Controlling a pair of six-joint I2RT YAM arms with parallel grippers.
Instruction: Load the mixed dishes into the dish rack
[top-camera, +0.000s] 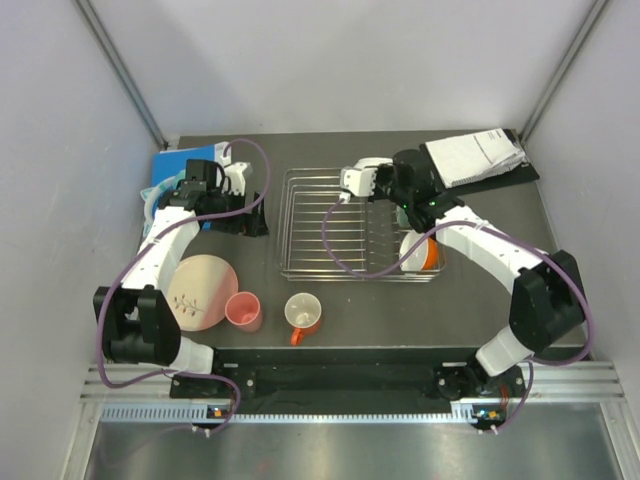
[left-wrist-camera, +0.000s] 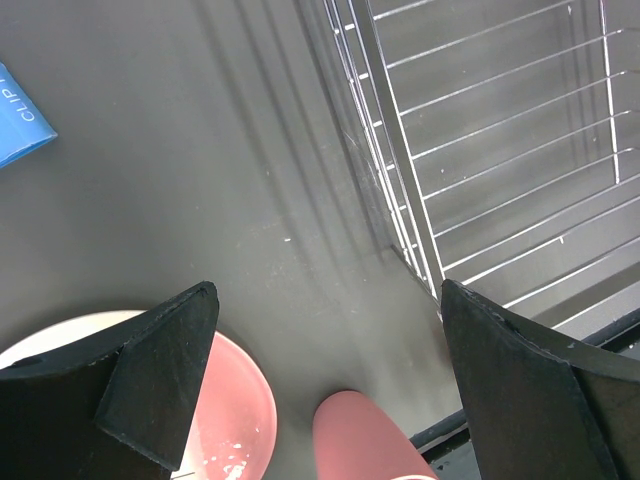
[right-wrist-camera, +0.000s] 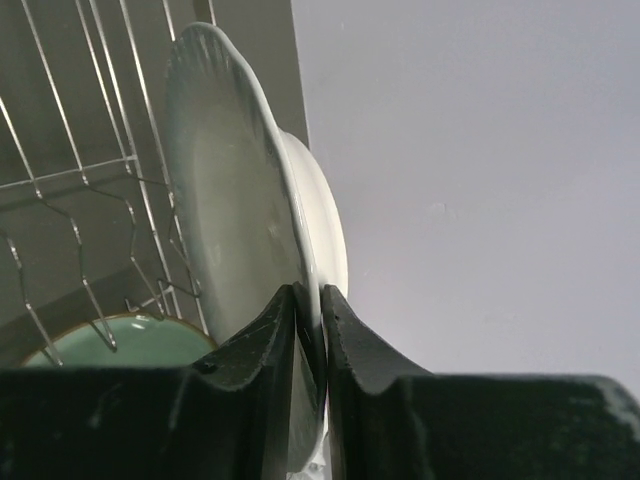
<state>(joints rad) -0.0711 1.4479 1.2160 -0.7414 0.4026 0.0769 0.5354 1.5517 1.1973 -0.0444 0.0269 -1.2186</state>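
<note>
**Right gripper standing the white shallow bowl in the dish rack.**
Top view: the bowl hangs on edge over the rack's far end, and the pink cup waits on the tabletop. Left wrist: left gripper gapes empty over bare tabletop beyond that cup. Right wrist: jaws pinch the bowl's rim. The next move is probably to seat it between the wires, then release.

We see the plate, pink cup and orange mug beside the rack; the white bowl is on edge at its wires.

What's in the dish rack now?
An orange white-lined bowl at the dish rack's right end, partly under the right arm; a white shallow bowl on edge over the far side, pinched by the right fingers.
</note>
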